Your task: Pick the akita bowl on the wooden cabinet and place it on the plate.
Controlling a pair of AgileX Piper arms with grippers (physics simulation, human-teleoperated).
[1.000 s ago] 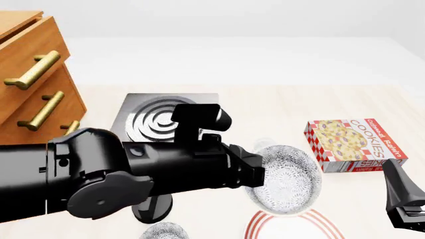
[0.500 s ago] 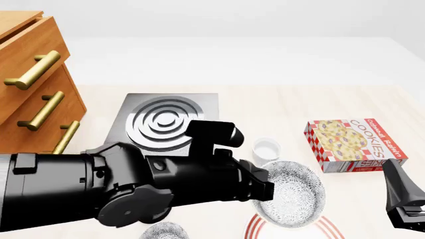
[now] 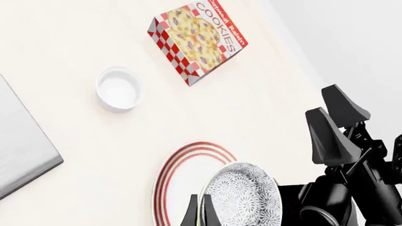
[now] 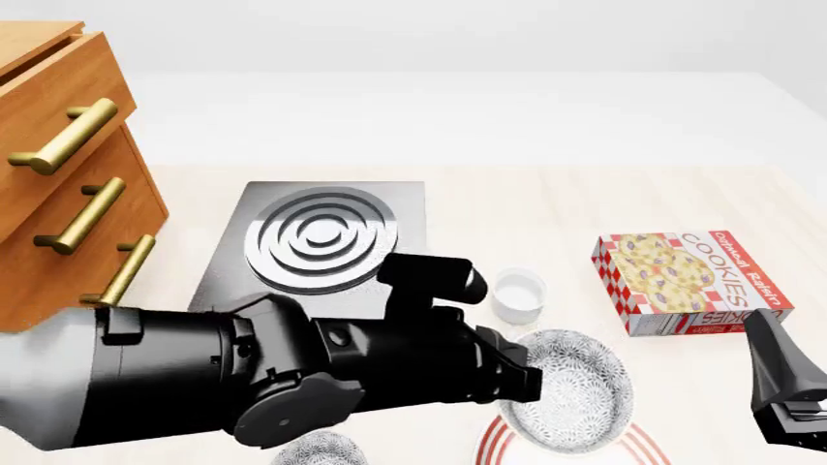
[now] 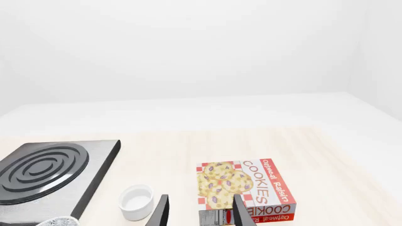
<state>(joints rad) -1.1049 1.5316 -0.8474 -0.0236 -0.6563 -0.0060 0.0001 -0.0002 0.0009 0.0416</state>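
Most of the task looks done: the akita bowl [image 4: 568, 389] is off the wooden cabinet [image 4: 58, 165] and hangs tilted above the plate [image 3: 182, 181], pinched at its rim by the left gripper [image 3: 197, 213], with only the setting-down left. The left arm reaches low across the table toward the plate, while the right gripper [image 5: 199, 212] waits apart, fingers spread on nothing.

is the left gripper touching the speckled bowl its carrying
Touching. In the left wrist view the left gripper has its fingertips clamped on the rim of the akita bowl, which hangs tilted above the plate.
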